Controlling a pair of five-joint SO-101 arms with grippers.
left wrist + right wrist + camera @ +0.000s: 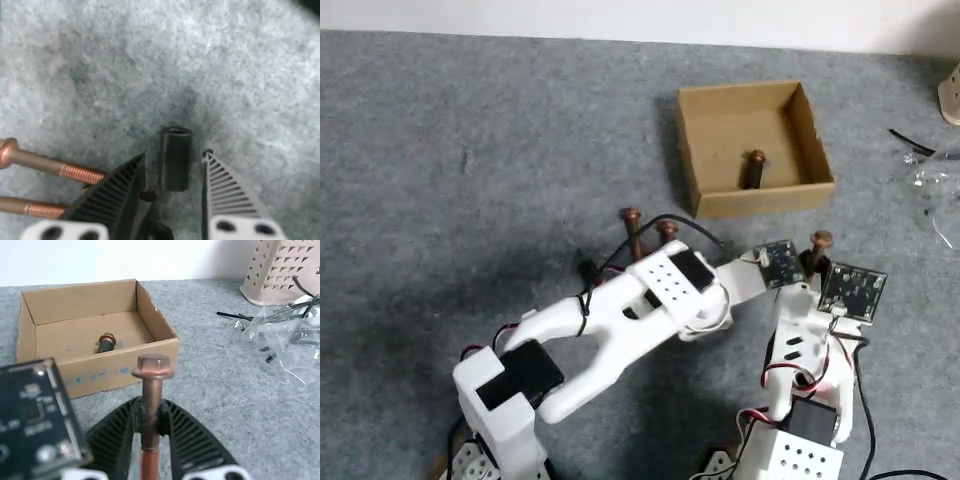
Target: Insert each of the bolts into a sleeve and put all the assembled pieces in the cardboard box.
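Observation:
My left gripper [174, 154] is open, low over the grey carpet, with a black sleeve [175, 165] lying between its fingers. Two copper bolts [35, 161] lie beside it; in the high view they [634, 232] lie just past the left arm [660, 290]. My right gripper [150, 416] is shut on a copper bolt [151, 390], held upright with its head up [819, 240]. The cardboard box [760, 200] [100, 372] sits beyond both arms, holding one bolt in a dark sleeve [754, 170] [106, 343].
A clear plastic bag with small parts [932, 170] [285, 335] lies on the carpet to the right. A beige perforated basket [285, 270] stands behind it. The left arm's camera board [35, 410] is close beside my right gripper.

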